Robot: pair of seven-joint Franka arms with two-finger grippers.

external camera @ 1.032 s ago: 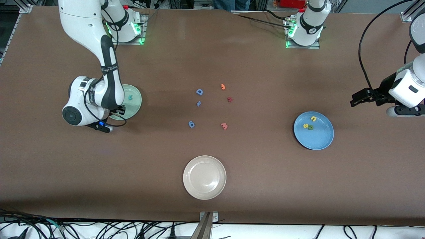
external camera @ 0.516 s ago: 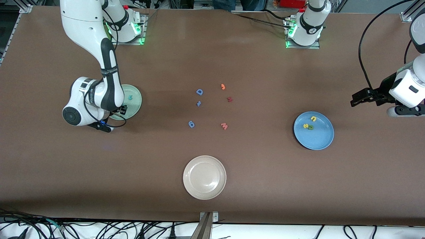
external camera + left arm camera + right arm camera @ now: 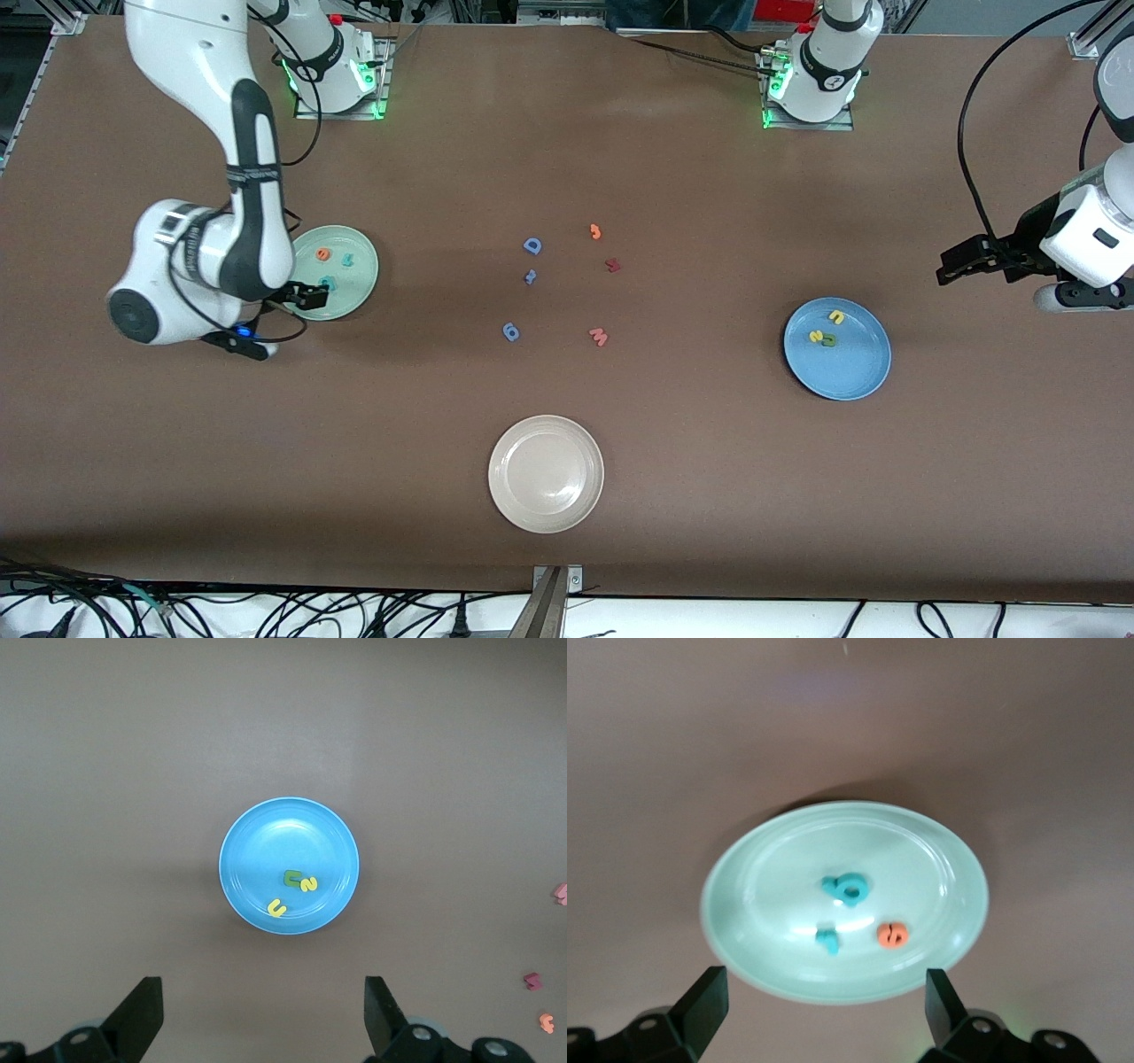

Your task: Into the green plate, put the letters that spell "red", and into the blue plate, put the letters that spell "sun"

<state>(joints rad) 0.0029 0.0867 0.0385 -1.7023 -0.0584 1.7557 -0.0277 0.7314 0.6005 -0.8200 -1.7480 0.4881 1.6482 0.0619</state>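
Note:
The green plate (image 3: 354,283) holds a teal "d" (image 3: 328,283), a teal "r" (image 3: 348,260) and an orange "e" (image 3: 323,254). My right gripper (image 3: 306,295) hangs open and empty over the plate's edge. Its wrist view shows the green plate (image 3: 762,895) with the "d" (image 3: 846,889), "r" (image 3: 828,941) and "e" (image 3: 893,935) ahead of the right gripper (image 3: 824,992). The blue plate (image 3: 850,368) carries a yellow "u" (image 3: 835,316), a yellow "2" (image 3: 816,337) and an olive "n" (image 3: 829,340). My left gripper (image 3: 952,266) waits open above bare table beside that plate (image 3: 266,837).
In the table's middle lie a blue "D" (image 3: 532,245), two small blue letters (image 3: 530,276) (image 3: 510,332), an orange hooked letter (image 3: 595,232), a dark red letter (image 3: 612,265) and a salmon "W" (image 3: 599,337). A white plate (image 3: 546,514) sits nearer the front camera.
The right gripper opened, let go of the teal "d" on the green plate and drew back toward its own end of the table. The left arm stayed still.

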